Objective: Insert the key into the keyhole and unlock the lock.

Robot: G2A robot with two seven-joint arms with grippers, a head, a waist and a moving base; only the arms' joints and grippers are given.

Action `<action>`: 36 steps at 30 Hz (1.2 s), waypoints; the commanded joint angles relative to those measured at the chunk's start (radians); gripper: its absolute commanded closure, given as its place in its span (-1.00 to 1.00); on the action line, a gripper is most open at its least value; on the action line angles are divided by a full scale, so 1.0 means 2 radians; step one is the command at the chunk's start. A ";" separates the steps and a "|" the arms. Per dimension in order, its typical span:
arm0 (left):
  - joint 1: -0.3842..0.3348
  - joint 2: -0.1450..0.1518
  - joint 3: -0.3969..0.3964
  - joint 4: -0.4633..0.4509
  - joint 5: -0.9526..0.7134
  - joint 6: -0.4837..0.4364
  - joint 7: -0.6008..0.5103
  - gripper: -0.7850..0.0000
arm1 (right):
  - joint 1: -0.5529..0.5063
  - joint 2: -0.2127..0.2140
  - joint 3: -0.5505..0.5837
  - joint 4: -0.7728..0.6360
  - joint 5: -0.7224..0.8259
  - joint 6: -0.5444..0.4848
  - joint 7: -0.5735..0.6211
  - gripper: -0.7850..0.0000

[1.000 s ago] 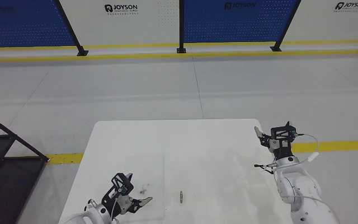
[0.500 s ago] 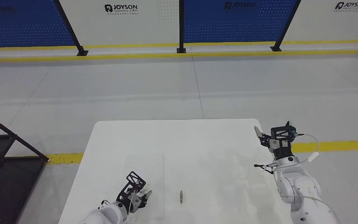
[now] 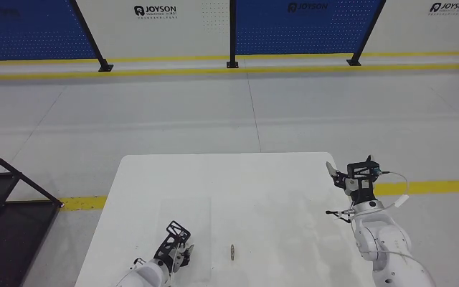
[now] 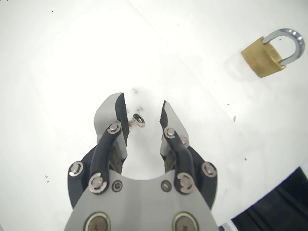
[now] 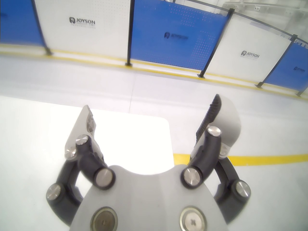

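While the left pincer (image 4: 143, 98) gapes empty, the key (image 4: 138, 121) lies between its jaws.

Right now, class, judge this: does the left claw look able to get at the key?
Probably yes: the left claw is open just over the key, which lies between its fingers on the table, with nothing blocking.

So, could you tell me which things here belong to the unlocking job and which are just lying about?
Job: key, inside the open left pincer; brass padlock, apart on the table.
Lying about: right pincer, open by the table's edge; barrier panels; black frame.
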 commanded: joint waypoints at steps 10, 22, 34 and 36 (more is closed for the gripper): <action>-0.004 0.001 0.001 0.013 -0.001 0.006 0.004 0.47 | 0.000 0.000 0.000 0.000 0.000 0.000 0.000 -1.00; 0.001 0.003 -0.005 0.010 -0.003 0.009 0.013 0.83 | 0.000 0.000 0.000 0.000 0.000 0.000 0.000 -1.00; 0.008 0.005 -0.008 0.004 0.001 0.009 0.019 0.63 | 0.000 0.000 0.000 0.000 0.000 0.000 0.000 -1.00; 0.009 0.005 -0.009 0.003 0.002 0.010 0.021 0.65 | 0.000 0.000 0.000 0.000 0.000 0.000 0.000 -1.00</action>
